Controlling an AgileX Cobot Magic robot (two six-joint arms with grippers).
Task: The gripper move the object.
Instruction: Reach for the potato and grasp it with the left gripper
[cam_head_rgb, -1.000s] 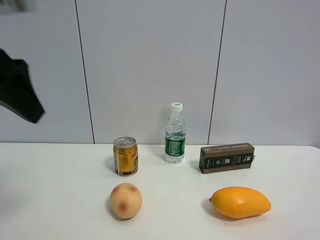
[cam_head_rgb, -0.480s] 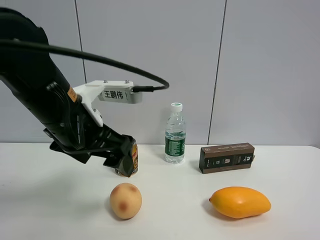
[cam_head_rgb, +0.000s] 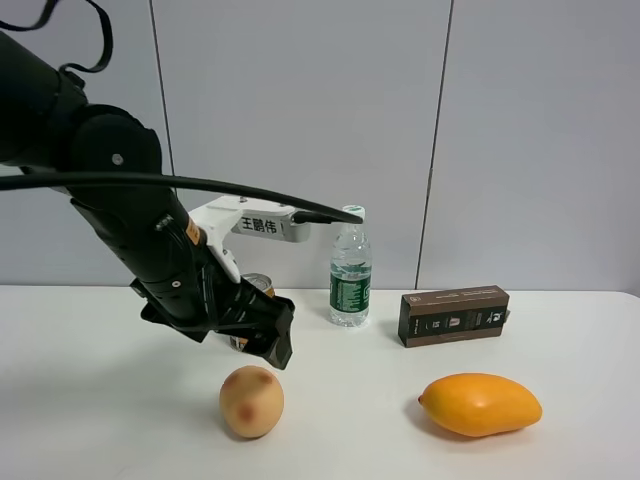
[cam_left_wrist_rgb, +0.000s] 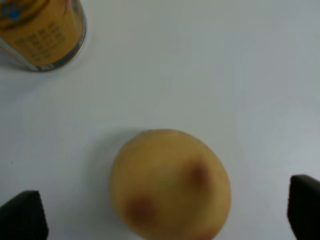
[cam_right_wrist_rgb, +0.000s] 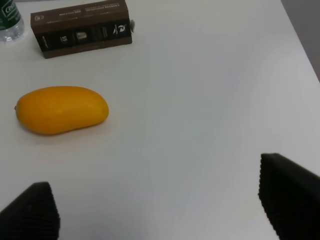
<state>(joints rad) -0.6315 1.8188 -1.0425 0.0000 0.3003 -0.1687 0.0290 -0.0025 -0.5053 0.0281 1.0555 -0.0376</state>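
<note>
The peach-like fruit (cam_head_rgb: 252, 401), pale tan with reddish-brown blotches, sits on the white table at the front left. My left gripper (cam_head_rgb: 270, 340), a black claw on a thick black arm with cables and a white labelled bracket (cam_head_rgb: 252, 223), hangs just above and behind it, not touching it. In the left wrist view the fruit (cam_left_wrist_rgb: 170, 185) lies between the two spread black fingertips (cam_left_wrist_rgb: 20, 215), so the left gripper (cam_left_wrist_rgb: 162, 217) is open. My right gripper (cam_right_wrist_rgb: 160, 205) is open and empty over bare table, out of the exterior view.
A gold can (cam_head_rgb: 258, 283) stands behind the left gripper, mostly hidden by it. A water bottle (cam_head_rgb: 351, 268) and a dark box (cam_head_rgb: 454, 315) stand at the back. A large orange-yellow mango (cam_head_rgb: 481, 404) lies at the front right. The table's right edge (cam_right_wrist_rgb: 300, 37) shows.
The left arm has come in from the upper left and moved down and right; its claw now hangs over the fruit. The fruit and the other objects have not moved.
</note>
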